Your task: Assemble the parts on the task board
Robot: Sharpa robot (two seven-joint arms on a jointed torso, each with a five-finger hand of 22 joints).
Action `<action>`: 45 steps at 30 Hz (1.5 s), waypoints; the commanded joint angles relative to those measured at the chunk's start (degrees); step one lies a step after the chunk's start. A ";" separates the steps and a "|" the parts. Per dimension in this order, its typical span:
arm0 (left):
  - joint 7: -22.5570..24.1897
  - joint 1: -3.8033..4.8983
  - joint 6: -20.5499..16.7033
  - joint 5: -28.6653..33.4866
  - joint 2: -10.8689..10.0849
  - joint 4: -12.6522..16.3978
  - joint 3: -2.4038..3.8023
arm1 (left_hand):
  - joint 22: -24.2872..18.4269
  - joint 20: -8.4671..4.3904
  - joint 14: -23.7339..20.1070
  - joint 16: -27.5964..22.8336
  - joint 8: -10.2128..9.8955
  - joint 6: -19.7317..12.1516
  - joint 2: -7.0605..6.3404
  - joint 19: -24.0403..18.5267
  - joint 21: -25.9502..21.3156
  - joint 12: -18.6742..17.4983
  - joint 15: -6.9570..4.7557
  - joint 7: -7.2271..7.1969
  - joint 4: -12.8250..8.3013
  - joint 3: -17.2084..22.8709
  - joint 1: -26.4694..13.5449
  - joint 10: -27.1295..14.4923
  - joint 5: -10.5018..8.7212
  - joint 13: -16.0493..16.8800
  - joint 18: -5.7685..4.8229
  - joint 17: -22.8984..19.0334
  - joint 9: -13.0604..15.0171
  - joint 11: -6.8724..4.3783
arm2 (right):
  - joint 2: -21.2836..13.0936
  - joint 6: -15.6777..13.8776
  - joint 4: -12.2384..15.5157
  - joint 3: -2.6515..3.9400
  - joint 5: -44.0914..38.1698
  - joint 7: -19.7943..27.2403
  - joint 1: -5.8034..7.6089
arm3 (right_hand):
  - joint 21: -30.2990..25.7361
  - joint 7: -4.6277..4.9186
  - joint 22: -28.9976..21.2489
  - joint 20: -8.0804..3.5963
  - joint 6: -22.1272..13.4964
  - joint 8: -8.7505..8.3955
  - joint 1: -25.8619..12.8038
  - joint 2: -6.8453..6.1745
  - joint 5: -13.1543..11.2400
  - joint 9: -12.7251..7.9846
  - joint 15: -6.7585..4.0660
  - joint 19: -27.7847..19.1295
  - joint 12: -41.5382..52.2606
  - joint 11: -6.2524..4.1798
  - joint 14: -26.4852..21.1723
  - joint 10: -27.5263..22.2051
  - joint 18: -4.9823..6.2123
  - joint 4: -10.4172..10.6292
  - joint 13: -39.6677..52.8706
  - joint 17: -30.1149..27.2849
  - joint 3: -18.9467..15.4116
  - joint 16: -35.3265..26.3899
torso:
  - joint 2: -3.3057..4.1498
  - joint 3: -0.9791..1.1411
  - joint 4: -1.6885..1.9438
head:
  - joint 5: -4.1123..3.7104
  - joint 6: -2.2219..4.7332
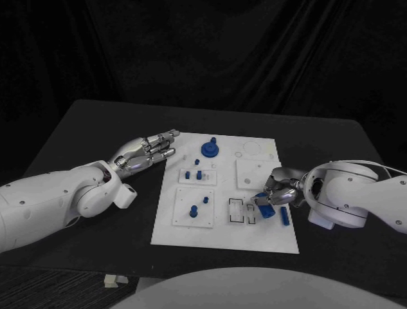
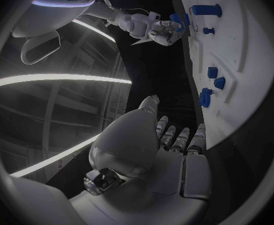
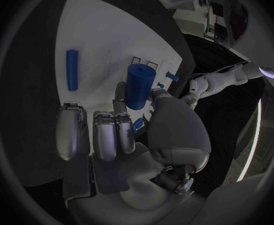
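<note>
The right hand (image 3: 134,135) grips a blue cylinder (image 3: 139,86) over the white board (image 1: 259,238) — its upper end partly hidden by fingers. The left hand (image 1: 146,152) hovers empty, fingers loosely apart, above the surface (image 1: 92,129) beside the board's edge.

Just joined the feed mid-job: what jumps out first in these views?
The white task board in the middle of the black table, dotted with small blue parts, catches the eye first. At its right edge the right hand holds a blue cylinder over the board, with a blue rod lying flat on the board close by. The left hand hovers at the board's left edge, fingers apart, holding nothing.
</note>
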 commanded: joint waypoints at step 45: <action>-0.34 -0.15 1.86 0.36 0.53 -0.07 0.04 | -0.15 -0.02 0.01 -0.07 0.48 1.07 0.49 0.26 0.11 -0.26 0.48 1.21 -0.52 0.72 -0.01 -0.07 0.44 0.01 -0.98 -0.07 0.18 -0.67 | 8.29 3.08 -4.75 -0.03 8.93 -4.44 -1.57 | -4.78 2.87 10.01 1.97 -12.35 2.02 -6.47 3.10 -41.40 5.18 2.06 -0.52 0.14 2.13 5.31 6.36 1.54 -1.50 15.10 12.11 -0.34 -1.12 | 0.10 -0.01 -0.04 | 0.88 -0.01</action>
